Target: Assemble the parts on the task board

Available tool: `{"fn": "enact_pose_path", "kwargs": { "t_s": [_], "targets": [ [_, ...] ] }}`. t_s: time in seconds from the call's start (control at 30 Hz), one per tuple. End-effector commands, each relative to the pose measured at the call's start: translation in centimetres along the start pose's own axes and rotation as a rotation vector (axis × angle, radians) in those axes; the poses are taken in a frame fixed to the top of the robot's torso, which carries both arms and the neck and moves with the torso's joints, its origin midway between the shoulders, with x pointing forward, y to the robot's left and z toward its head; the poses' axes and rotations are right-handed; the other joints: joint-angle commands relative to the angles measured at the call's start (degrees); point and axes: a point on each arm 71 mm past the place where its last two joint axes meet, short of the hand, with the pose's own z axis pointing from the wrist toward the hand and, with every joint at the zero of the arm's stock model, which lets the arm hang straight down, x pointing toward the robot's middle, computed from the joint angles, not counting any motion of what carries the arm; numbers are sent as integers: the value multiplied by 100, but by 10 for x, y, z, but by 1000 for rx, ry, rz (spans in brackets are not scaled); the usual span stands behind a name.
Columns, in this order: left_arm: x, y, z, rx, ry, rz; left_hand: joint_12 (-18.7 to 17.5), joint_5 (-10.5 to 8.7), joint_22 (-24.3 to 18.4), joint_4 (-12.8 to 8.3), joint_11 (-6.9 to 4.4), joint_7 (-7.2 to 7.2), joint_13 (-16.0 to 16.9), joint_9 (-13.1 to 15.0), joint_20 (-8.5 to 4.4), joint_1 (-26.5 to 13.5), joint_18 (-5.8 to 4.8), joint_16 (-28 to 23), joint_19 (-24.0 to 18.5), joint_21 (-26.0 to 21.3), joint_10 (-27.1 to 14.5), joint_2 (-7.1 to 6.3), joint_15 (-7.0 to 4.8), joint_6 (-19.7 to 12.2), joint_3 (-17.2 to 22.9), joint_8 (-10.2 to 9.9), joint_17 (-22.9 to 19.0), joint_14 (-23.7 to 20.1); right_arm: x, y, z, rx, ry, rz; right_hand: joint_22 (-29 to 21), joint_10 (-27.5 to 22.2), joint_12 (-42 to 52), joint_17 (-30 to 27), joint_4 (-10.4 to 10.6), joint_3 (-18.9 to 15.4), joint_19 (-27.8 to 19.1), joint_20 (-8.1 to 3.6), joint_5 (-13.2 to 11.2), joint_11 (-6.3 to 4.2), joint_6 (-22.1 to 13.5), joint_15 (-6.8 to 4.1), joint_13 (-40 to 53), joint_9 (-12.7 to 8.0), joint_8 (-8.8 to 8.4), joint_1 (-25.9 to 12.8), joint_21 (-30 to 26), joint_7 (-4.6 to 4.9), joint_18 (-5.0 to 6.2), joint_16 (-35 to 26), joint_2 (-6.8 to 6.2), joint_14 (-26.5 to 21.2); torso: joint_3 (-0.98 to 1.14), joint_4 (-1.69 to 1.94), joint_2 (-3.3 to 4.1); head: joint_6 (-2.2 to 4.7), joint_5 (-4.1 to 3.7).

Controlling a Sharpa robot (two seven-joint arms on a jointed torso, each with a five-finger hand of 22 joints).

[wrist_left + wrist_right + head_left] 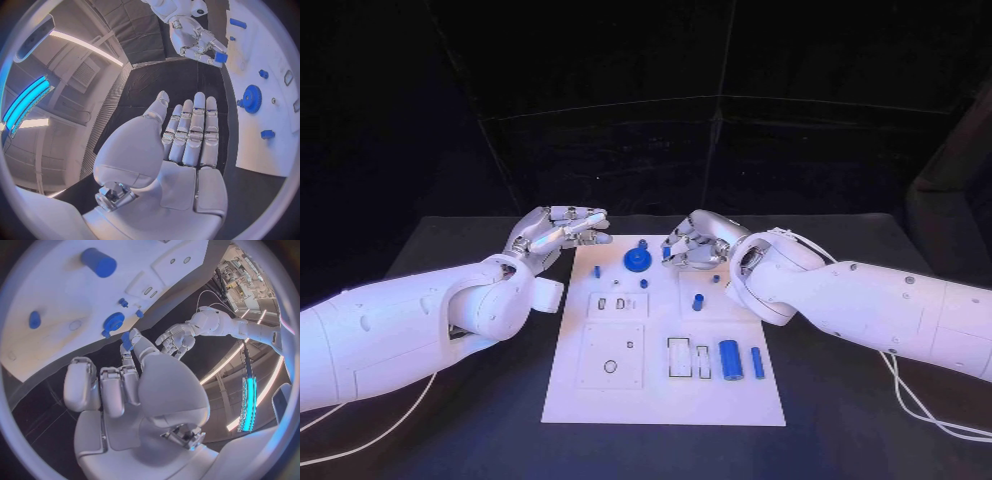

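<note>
Board (589, 400) lies flat in the middle of the black table (444, 440), a white plate running from near to far. Blue parts sit on it: a gear (638, 260) at the far end, a thick cylinder (728, 357) and a thinner pin (757, 362) lying side by side near the right edge, a short peg (697, 302) standing mid-board, and a few small studs just near of the gear (too small to tell apart). Empty slots and an oval hole mark the near left of the plate.

The right hand (692, 242) hovers over the far end of the board, just right of the gear. Its fingers (130, 354) pinch a small blue block (220, 57) between thumb and fingertip; the left wrist view shows the block held above the dark table at the board's edge, and the right wrist view shows it at the fingertips close to the gear (114, 321).

The left hand (560, 232) hangs off the board's far left corner, over the table. Its fingers (195, 132) lie straight, side by side and released, holding nothing, with the gear (251, 98) and a stud (267, 134) on the board beside them.
</note>
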Motion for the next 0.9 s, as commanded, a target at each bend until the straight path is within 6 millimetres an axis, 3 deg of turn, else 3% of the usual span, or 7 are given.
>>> {"fn": "enact_pose_path", "kwargs": {
  "t_s": [0.03, 0.3, 0.5, 0.77, 0.9],
  "targets": [
    [0, -2, 1, 11, -3, -8, -19, -27, -5, -33, 5, 3, -4, 0, 15, -26, 43, -31, 44, -36, 34, 53, -5, 13, 10, -26, 8, 53, 11, 5, 5, 31, 56, -71, -7, 192, -6, 947, 78, 130, -6, -28, 27, -34, 183, -41, 843, 18, 6, -80, -30, -119, -66, -5, 5, 504, -16, 33, -17, -43, 108],
    [-1, -3, 3, 14, -6, -5, -19, -27, -5, -33, 5, 3, -4, 0, 15, -26, 43, -31, 44, -36, 34, 53, -5, 13, 10, -26, 8, 53, 39, 24, 12, 2, 122, -104, -17, 184, -21, 923, 66, 185, -7, -29, 141, -34, 177, -42, 834, 17, -19, -125, -38, -118, -65, -16, -26, 499, -19, 19, -15, -132, 221],
    [-1, -3, 5, 16, -9, -2, -19, -27, -6, -35, 3, -2, -3, 1, 15, -30, 43, -33, 48, -37, 41, 59, -6, 19, 11, -25, 10, 59, 54, 33, 12, -22, 149, -139, -21, 184, -22, 922, 50, 208, -6, -30, 177, -32, 176, -42, 836, 17, -30, -147, -42, -114, -65, -17, -62, 499, -4, -26, -10, -175, 303],
    [-1, -3, 6, 16, -8, -2, -19, -27, -6, -35, 3, -2, -3, 1, 15, -30, 43, -33, 48, -37, 41, 59, -6, 19, 11, -25, 10, 59, 68, 39, 11, -44, 162, -168, -25, 177, -36, 911, 45, 215, -6, -29, 178, -29, 174, -40, 825, 17, -39, -182, -45, -110, -64, -22, -103, 497, 2, -15, -12, -202, 297],
    [-1, -3, 6, 16, -7, -3, -19, -27, -6, -35, 3, -2, -3, 1, 15, -30, 43, -33, 48, -37, 41, 59, -6, 19, 11, -25, 10, 59, 73, 42, 11, -48, 161, -172, -28, 174, -41, 907, 44, 218, -7, -28, 180, -28, 172, -39, 821, 17, -43, -191, -47, -109, -64, -24, -114, 496, 0, 7, -11, -222, 283]
  ]
}}
